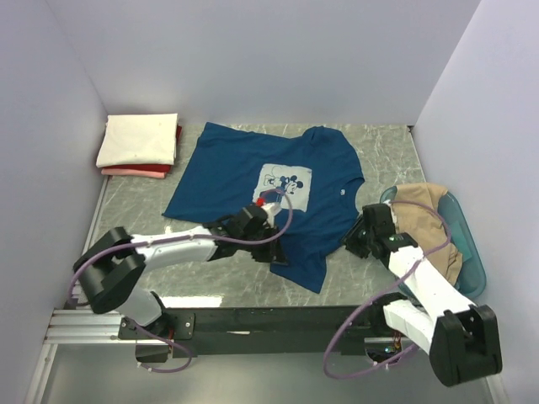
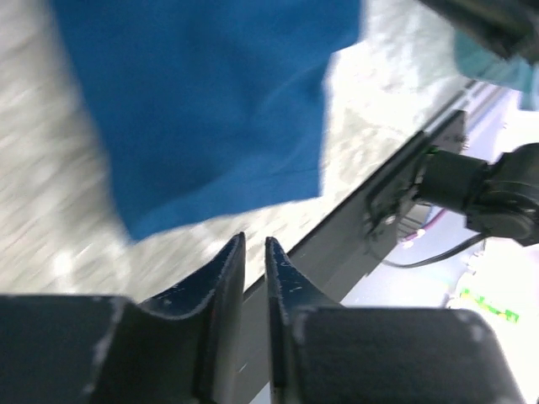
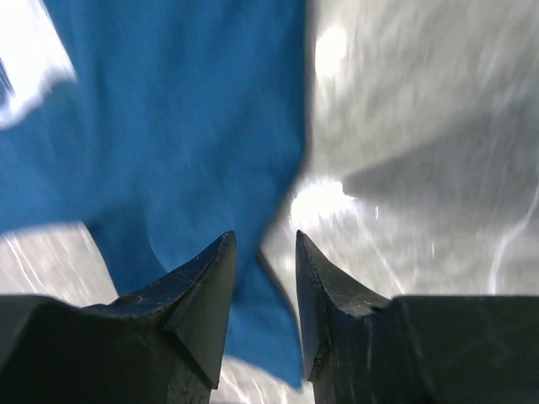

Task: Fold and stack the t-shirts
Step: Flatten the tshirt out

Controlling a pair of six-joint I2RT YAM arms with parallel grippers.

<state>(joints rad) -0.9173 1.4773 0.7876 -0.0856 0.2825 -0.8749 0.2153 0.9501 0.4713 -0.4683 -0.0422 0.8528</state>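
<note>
The dark blue cloth t-shirt [image 1: 227,172] with a pale cartoon print is spread flat on the grey marbled table [image 1: 387,147]. Light and limp, it is best pinched at its near sleeve and shoulder. The left gripper [image 2: 254,241] is narrowly parted and the right gripper [image 3: 265,237] wider; nothing is held.

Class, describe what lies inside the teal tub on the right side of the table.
A crumpled tan t-shirt fills the teal tub. The right arm hides part of it. The tub's floor and anything beneath the shirt cannot be seen.
</note>
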